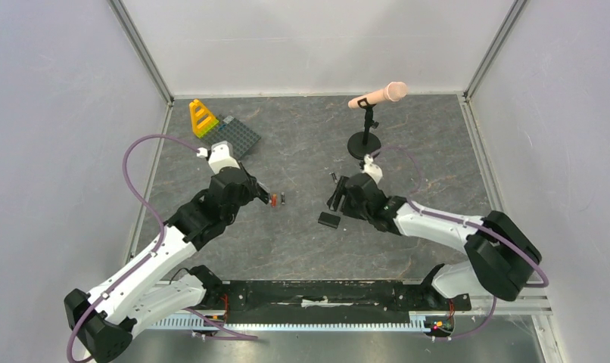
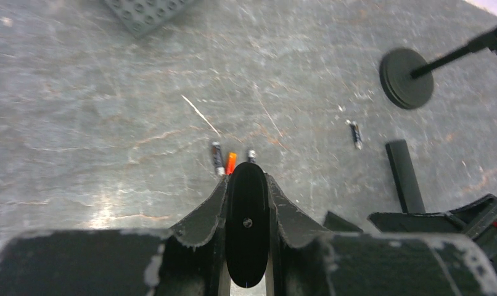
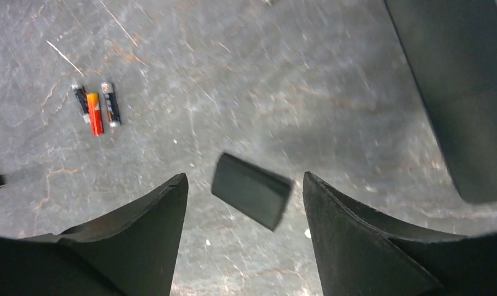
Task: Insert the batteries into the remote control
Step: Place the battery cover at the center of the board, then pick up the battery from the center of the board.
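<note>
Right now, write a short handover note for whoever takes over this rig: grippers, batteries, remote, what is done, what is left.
Left gripper: shut, just short of three batteries lying side by side.
Right gripper: open above the small cover on the table.
Remote control: lies near the right gripper; a fourth battery lies apart.
Done: cover off.
Left: load batteries, refit cover.

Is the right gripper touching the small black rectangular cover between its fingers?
Apart. Right wrist view: table shows between the black rectangular cover and each right gripper finger.
</note>
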